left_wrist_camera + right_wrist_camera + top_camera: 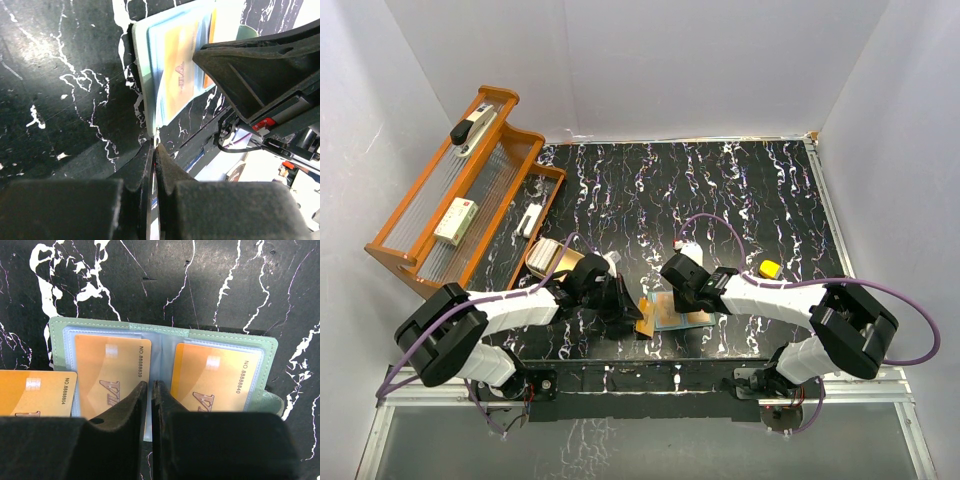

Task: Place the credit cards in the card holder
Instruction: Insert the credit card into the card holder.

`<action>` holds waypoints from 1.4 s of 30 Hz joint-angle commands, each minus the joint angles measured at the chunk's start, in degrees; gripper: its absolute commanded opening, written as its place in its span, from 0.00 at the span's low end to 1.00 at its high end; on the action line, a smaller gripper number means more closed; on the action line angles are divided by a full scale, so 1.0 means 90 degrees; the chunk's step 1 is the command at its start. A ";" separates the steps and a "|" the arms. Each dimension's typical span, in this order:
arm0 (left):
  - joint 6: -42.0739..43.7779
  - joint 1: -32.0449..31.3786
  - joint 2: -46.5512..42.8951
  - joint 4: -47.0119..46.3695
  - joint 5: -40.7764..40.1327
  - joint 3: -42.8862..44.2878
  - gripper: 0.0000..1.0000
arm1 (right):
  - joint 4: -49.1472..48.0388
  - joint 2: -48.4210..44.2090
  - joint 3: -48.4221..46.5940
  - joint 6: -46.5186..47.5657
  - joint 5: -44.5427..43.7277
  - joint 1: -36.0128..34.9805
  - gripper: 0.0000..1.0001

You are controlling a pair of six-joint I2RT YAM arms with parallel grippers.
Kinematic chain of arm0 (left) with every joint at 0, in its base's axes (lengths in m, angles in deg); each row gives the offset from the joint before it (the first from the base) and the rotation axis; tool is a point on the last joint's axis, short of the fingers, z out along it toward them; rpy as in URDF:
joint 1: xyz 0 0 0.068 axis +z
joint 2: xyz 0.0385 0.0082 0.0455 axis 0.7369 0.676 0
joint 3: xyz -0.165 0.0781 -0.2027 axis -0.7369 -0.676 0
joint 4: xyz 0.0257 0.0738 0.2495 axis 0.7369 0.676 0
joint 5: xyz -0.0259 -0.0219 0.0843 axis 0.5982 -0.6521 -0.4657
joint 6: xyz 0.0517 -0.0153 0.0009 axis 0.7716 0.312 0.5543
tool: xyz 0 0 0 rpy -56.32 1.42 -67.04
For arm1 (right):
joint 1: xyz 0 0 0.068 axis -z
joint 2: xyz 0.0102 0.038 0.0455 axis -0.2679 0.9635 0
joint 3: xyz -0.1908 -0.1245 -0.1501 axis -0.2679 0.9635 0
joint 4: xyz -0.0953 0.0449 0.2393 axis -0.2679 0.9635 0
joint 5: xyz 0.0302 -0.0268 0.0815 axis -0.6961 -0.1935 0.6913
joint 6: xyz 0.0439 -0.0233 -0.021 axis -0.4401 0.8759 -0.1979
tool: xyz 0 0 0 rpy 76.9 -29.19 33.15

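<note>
The card holder (165,335) lies open on the black marble table, pale green with clear sleeves. An orange credit card sits in its left sleeve (107,370) and another in its right sleeve (220,375). My right gripper (150,383) is shut, tips on the holder's middle fold, nothing between them. A third orange credit card (35,392) overlaps the holder's left edge. My left gripper (155,146) is shut on that card, seen edge-on as a thin pale line. From above, the left gripper (625,305) holds the card (647,320) beside the holder (692,318), with the right gripper (682,290) over it.
A wooden rack (440,215) with a stapler and small boxes stands at the back left. A tan oval dish (555,258) lies just behind my left arm. A small yellow object (770,268) sits right of the holder. The right gripper's black finger (260,65) crowds the holder.
</note>
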 commanded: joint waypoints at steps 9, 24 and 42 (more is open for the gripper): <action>-0.0065 -0.0049 -0.0330 0.0313 -0.0279 0.0159 0.00 | -0.0185 -0.0081 0.0106 -0.0054 -0.0072 0.0041 0.08; -0.0174 -0.0060 0.0032 -0.0367 -0.0073 -0.0007 0.00 | -0.0278 -0.0022 0.0146 -0.0074 -0.0001 0.0036 0.07; -0.0424 -0.0099 0.0008 -0.1237 0.0061 -0.0216 0.00 | 0.0060 -0.0423 -0.0113 0.0020 -0.0098 0.0040 0.20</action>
